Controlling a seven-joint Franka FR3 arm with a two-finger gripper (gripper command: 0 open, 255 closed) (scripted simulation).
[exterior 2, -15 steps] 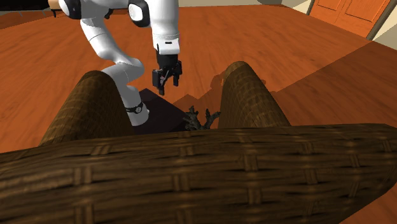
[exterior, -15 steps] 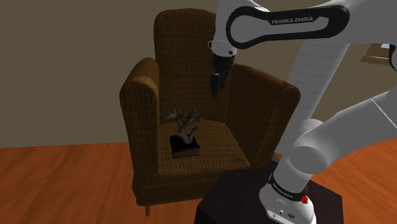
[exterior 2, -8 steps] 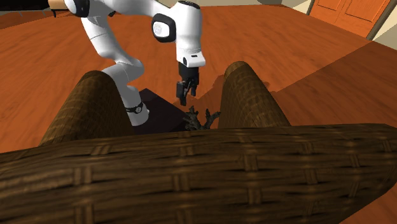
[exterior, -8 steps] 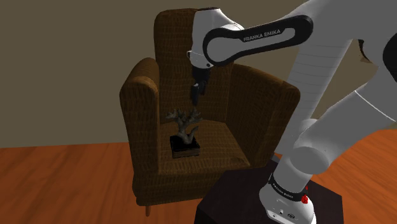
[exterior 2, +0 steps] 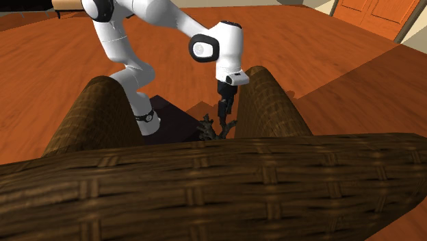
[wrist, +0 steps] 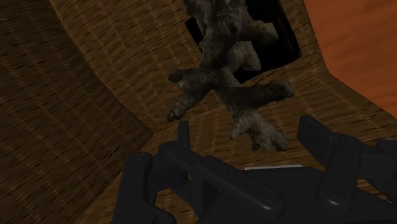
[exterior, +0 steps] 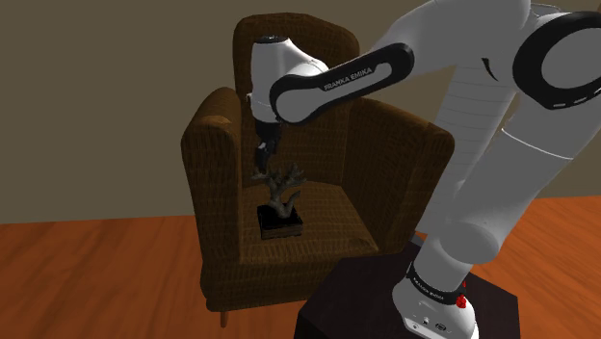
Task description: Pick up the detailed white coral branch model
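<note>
The coral branch model (exterior: 280, 186) looks grey-brown and knobbly, not white. It stands upright on a small black base (exterior: 280, 224) in the middle of the brown woven armchair's seat (exterior: 332, 217). My black gripper (exterior: 260, 157) hangs just above the coral's top, a little toward the shoulder view's left. In the second exterior view the gripper (exterior 2: 223, 109) points down at the coral (exterior 2: 215, 128), which peeks over the chair's back. In the wrist view the gripper (wrist: 248, 137) is open, and the coral's (wrist: 229, 76) nearest branch tips reach between the fingers (wrist: 184, 135) without touching them.
The armchair's padded arms (exterior: 208, 125) and tall back (exterior: 279, 53) wall in the seat on three sides. A reddish wooden floor (exterior: 96, 279) surrounds the chair. My dark stand (exterior: 356, 303) sits just in front of the seat.
The arm has swung toward the shoulder view's left and dropped, carrying the gripper from high over the seat's back down to just above the coral. The coral has stayed put.
</note>
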